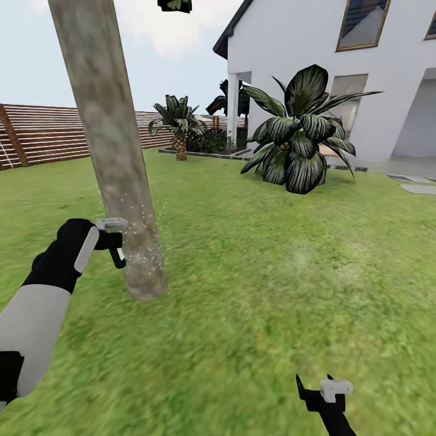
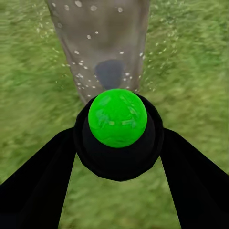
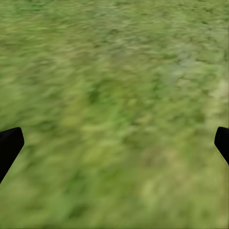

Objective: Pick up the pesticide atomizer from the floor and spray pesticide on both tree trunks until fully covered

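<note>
A thick, leaning beige-grey tree trunk [image 1: 115, 157] rises from the grass floor [image 1: 254, 290] at the left. My left gripper [image 1: 112, 239] is right beside the trunk's lower part, shut on the pesticide atomizer [image 1: 118, 255]. Whitish pesticide specks [image 1: 145, 248] hang over the bark near its base. In the left wrist view the atomizer [image 2: 117, 118] shows a bright green round top in a black collar between my fingers, facing the trunk [image 2: 102, 43] with specks [image 2: 81, 62] around it. My right gripper [image 1: 321, 393] hovers low over the grass at the lower right, open and holding nothing [image 3: 114, 143].
A white house [image 1: 315, 36] stands at the back right, with a large dark-leaved plant [image 1: 300, 139] before it and a grey paved patch [image 1: 418, 181] beside it. A small palm [image 1: 180, 124] and a brown slat fence [image 1: 42, 133] close the back. Lawn stretches to the right.
</note>
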### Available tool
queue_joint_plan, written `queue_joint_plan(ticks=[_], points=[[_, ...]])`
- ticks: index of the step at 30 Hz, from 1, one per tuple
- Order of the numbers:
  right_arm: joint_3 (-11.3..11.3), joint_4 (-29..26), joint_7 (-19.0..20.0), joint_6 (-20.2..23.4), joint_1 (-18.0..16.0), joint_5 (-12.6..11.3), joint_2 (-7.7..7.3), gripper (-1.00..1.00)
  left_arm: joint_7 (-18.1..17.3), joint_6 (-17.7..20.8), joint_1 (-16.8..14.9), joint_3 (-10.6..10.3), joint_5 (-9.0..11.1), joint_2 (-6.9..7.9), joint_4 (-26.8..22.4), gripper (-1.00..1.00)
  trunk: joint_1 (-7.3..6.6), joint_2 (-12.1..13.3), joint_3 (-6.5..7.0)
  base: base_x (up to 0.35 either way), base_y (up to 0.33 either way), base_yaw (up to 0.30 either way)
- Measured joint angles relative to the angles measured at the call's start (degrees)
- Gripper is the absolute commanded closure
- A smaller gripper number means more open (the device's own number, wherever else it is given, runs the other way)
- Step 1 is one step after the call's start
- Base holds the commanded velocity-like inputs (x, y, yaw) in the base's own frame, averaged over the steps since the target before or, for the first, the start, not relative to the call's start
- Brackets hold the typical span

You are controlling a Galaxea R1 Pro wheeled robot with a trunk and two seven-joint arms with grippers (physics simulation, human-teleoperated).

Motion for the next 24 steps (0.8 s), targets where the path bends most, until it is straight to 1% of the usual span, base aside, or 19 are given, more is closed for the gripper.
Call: queue_joint_plan(ticks=[1, 4, 7, 9, 10, 12, 14, 16, 17, 20, 23, 24], points=[[0.00, 0.00, 0.00, 0.00, 0.00, 0.00, 0.00, -1.00, 0.00, -0.01, 0.01, -0.06, 0.10, 0.00, 0.00, 1.00, 0.00, 0.00, 0.00, 0.001, -0.001, 0.000], [0.00, 0.02, 0.00, 0.00, 0.00, 0.00, 0.00, -1.00, 0.00, -0.02, 0.10, -0.21, 0.41, -0.66, -0.23, 1.00, 0.00, 0.00, 0.00, 0.000, 0.000, 0.000], [0.00, 0.01, 0.00, 0.00, 0.00, 0.00, 0.00, -1.00, -0.01, 0.00, 0.03, -0.13, 0.56, -1.23, -3.07, 1.00, 0.00, 0.00, 0.00, 0.000, 0.000, 0.000], [0.00, 0.01, 0.00, 0.00, 0.00, 0.00, 0.00, -1.00, -0.01, 0.03, 0.08, -0.16, 0.50, -1.93, -3.53, 1.00, 0.00, 0.00, 0.00, 0.000, 0.000, 0.000], [0.00, 0.01, 0.00, 0.00, 0.00, 0.00, 0.00, -1.00, 0.00, 0.06, 0.09, -0.22, 0.38, -2.03, -3.61, 1.00, 0.00, 0.00, 0.00, 0.000, 0.000, 0.000], [0.00, -0.01, 0.00, 0.00, 0.01, 0.00, 0.00, -1.00, 0.00, 0.09, 0.10, -0.26, 0.02, -1.59, -3.68, 1.00, 0.00, 0.00, 0.00, 0.030, 0.000, 0.000], [0.00, 0.00, 0.00, 0.00, 0.00, 0.00, 0.00, -1.00, 0.01, 0.09, 0.17, -0.21, -0.04, -1.19, -3.35, 1.00, 0.00, 0.00, 0.00, 0.218, 0.000, 0.000], [0.00, 0.01, 0.00, 0.00, 0.00, 0.00, 0.00, -1.00, 0.01, 0.12, 0.19, -0.20, -0.35, 0.04, -2.84, 1.00, 0.00, 0.00, 0.00, 0.225, 0.000, 0.000], [0.00, -0.01, 0.00, 0.00, 0.00, 0.00, 0.00, -1.00, 0.00, 0.09, 0.23, -0.28, 0.09, 0.29, -2.77, 1.00, 0.00, 0.00, 0.00, 0.076, 0.000, 0.000], [0.00, -0.01, 0.00, 0.00, 0.01, 0.00, 0.00, -1.00, 0.00, 0.08, 0.28, -0.38, 0.30, 0.21, -2.79, 1.00, 0.00, 0.00, 0.00, 0.022, 0.000, 0.000], [0.00, 0.00, 0.00, 0.00, 0.00, 0.00, 0.00, -1.00, -0.03, 0.07, 0.28, -0.33, 0.52, -0.37, -3.32, 1.00, 0.00, 0.00, 0.00, 0.002, 0.000, 0.000], [0.00, 0.01, 0.00, 0.00, 0.00, 0.00, 0.00, -1.00, -0.04, 0.06, 0.29, -0.84, 0.72, -0.74, -3.41, 1.00, 0.00, 0.00, 0.00, 0.000, 0.000, 0.000]])
